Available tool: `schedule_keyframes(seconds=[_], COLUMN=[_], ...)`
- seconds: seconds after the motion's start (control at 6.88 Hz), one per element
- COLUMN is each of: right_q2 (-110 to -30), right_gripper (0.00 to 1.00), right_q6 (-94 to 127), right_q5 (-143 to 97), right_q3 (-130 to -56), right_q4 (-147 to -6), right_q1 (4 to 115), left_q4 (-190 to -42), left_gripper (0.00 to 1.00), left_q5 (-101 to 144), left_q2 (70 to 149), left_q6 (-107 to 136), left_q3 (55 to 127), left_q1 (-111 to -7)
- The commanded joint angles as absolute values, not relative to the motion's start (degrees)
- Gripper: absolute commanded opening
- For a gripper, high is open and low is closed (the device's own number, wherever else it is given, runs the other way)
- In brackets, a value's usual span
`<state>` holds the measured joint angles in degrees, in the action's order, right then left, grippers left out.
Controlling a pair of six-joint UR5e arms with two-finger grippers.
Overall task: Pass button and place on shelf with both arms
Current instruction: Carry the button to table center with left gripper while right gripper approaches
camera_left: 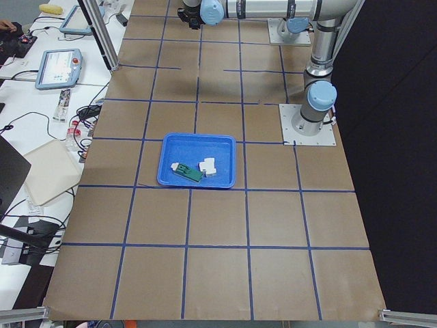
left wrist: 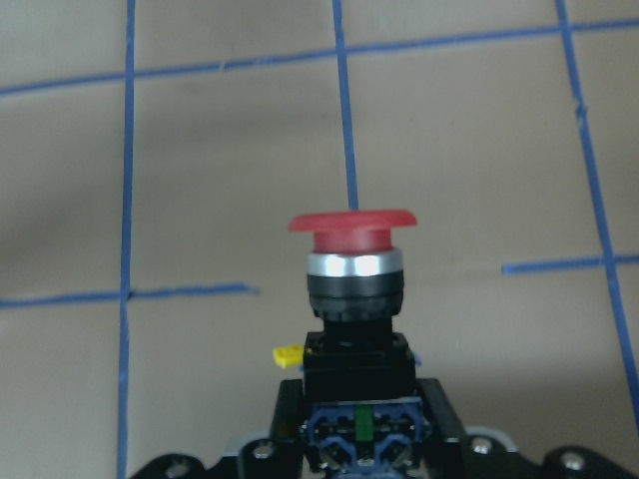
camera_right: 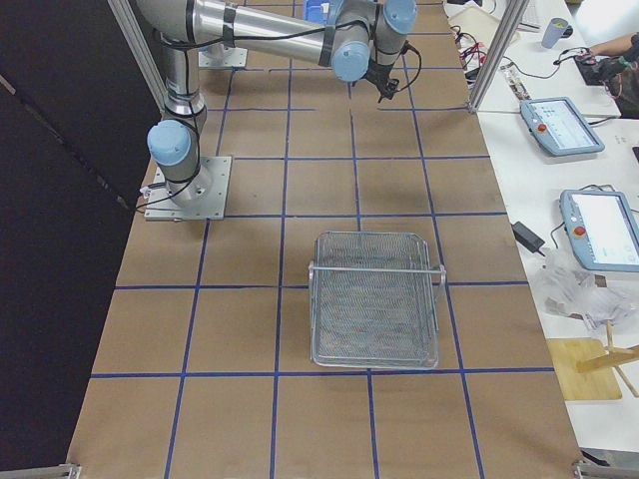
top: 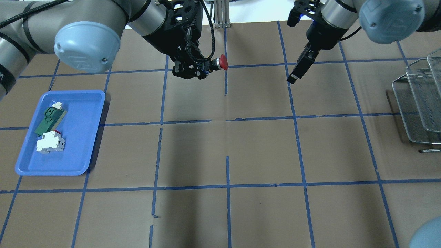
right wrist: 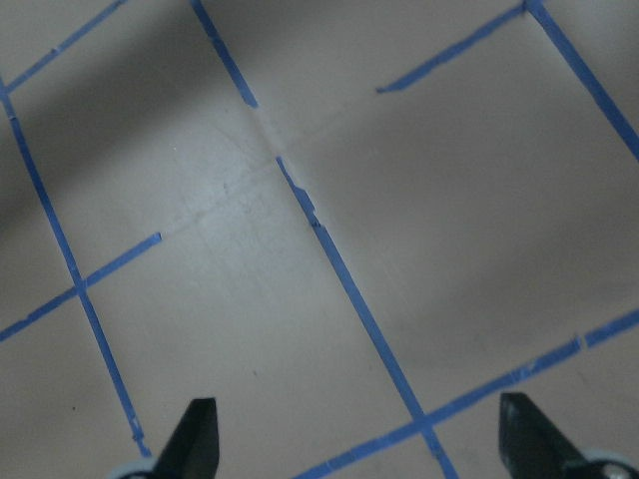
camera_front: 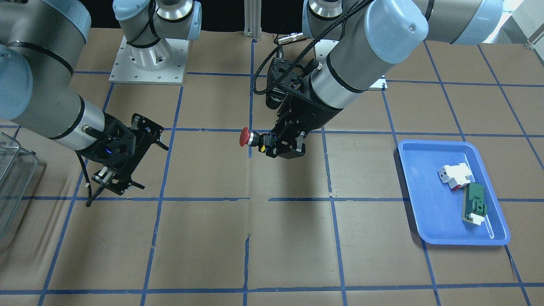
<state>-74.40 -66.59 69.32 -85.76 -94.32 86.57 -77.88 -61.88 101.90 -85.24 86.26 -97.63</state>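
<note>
Left jaws clenched on the button (camera_front: 254, 139) by its black body, above the worktop (camera_front: 204, 246); red cap points toward the right jaws. Right jaws spread, empty, well apart from the button.

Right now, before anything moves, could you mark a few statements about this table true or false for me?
1. The left gripper holds the button by its black body. True.
2. The right gripper is also shut on the button. False: it is open, empty and apart from it.
3. The blue tray is empty. False: a white-and-red block and a green-and-white part lie in it.
4. The button's red cap points away from the left gripper. True.
</note>
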Motion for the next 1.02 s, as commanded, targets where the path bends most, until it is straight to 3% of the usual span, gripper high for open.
schedule_keyframes(seconds=[0.0, 0.58, 0.87], right_q2=[-73.8, -80.7, -84.7], right_gripper=[1.0, 1.0, 1.0], right_q6=[-72.0, -78.6, -80.2], right_q5=[60.6, 59.3, 46.0], right_q3=[-87.0, -91.7, -95.4], right_q4=[-96.0, -96.1, -96.0], right_q1=[88.2, 88.9, 89.0], left_q4=[-77.4, -77.5, -77.4], left_gripper=[0.0, 0.0, 0.0], left_q5=[-56.2, -56.6, -56.7], left_q2=[102.6, 102.1, 102.0], left_q6=[-85.9, -86.2, -86.2], left_q3=[87.5, 87.9, 87.9], left_q1=[-97.7, -97.8, -97.7])
